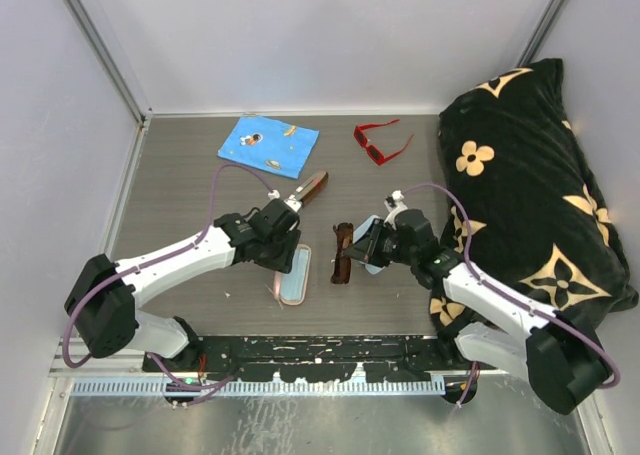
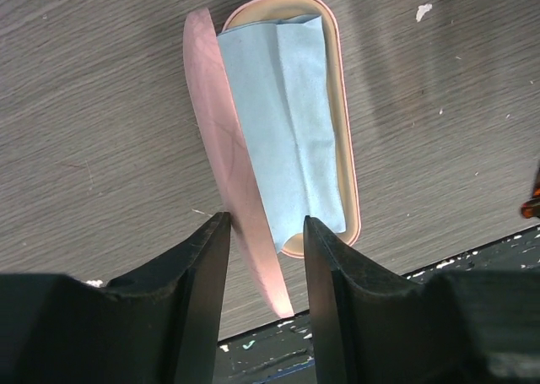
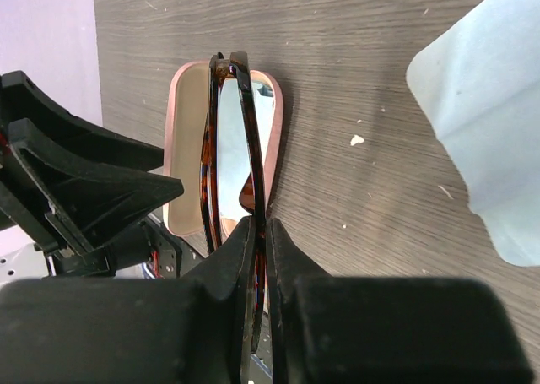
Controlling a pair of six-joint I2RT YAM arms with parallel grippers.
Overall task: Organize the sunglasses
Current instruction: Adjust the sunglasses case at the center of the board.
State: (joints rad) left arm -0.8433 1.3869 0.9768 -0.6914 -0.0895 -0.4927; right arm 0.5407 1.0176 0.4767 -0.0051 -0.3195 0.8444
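From where I stand, the two arms are working as a pair at the near middle of the table (image 1: pixel 180 175). The left gripper (image 2: pixel 267 224) sits over the near end of the pink case (image 2: pixel 344 148), which lies open with a folded blue cloth (image 2: pixel 287 114) in its tray. The lid (image 2: pixel 215 122) stands up on edge and runs between the fingers. The jaws are about half open, and a strip of cloth shows between the lid and one finger, so I'd say they fence the lid in rather than pinch it. My guess is this stops the case from flopping shut.

The right gripper (image 3: pixel 257 228) is clamped tight on the dark brown sunglasses (image 3: pixel 246 122). They are folded flat and held on edge, which I take to be so that the thin profile lines up with the long tray. From overhead they sit just right of the case, and the wrist view shows them pointing straight at its open mouth. Whether they touch the table I can't tell. The frame is a glossy mottled brown, with dark, mirror-like lenses and the arms tucked in behind.

The red sunglasses (image 1: pixel 367 145) lie on the far side, arms unfolded, well apart from both grippers. They are bright, angular plastic, and nothing is touching them. A slim brown-and-black case (image 1: pixel 311 187) lies between them and the left arm, perhaps meant for them. A printed blue cloth (image 1: pixel 268 145) is at the far left, a pale blue cloth (image 3: pixel 485 122) lies beside the right gripper, and a black flowered cushion (image 1: pixel 530 175) fills the right side
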